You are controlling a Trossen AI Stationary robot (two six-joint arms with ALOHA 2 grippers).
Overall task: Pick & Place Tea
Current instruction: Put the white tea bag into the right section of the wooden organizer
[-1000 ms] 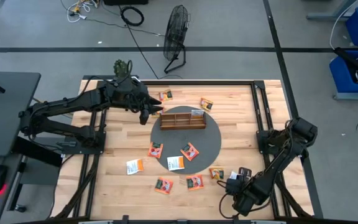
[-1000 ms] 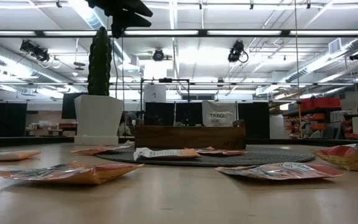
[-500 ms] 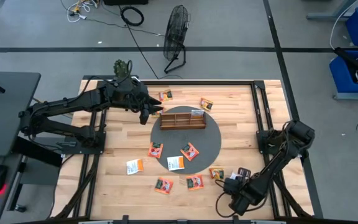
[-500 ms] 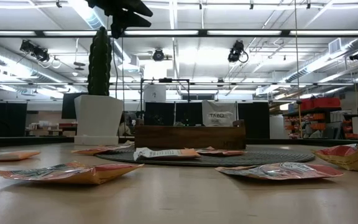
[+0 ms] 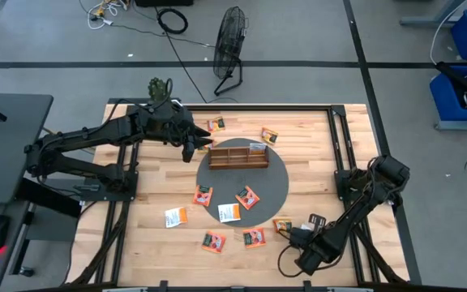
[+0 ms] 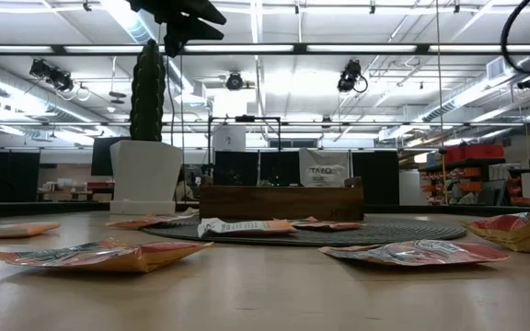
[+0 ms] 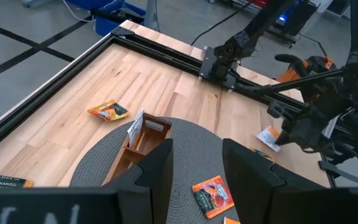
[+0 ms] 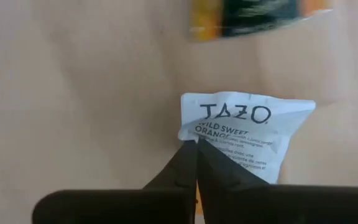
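Several tea sachets lie flat on the wooden table (image 5: 152,203) and on the round dark mat (image 5: 276,188), among them orange ones (image 5: 203,195) (image 5: 254,238). The brown slotted tray (image 5: 238,155) stands on the mat with one sachet (image 7: 135,127) upright in a slot. My right gripper (image 8: 196,148), near the table's front right, points down and is shut on a white sachet (image 8: 247,134). An orange and green sachet (image 8: 260,15) lies close by. My left gripper (image 7: 196,174) hangs open and empty above the mat, left of the tray. My right gripper pinches the white sachet by its edge near a corner (image 8: 188,134) between its two fingertips. The fingers come from above, pointing down. The sachet lies flat on the table, printed side up.
A cactus in a white pot (image 6: 145,138) stands at the table's far left corner. A black metal frame (image 5: 343,154) runs along the table's edges. A fan (image 5: 230,49) and cables lie on the floor beyond the far edge.
My right gripper has shifted a little toward the table's far side and down onto the white sachet, and its fingers have closed on it. The sachet lies where it was.
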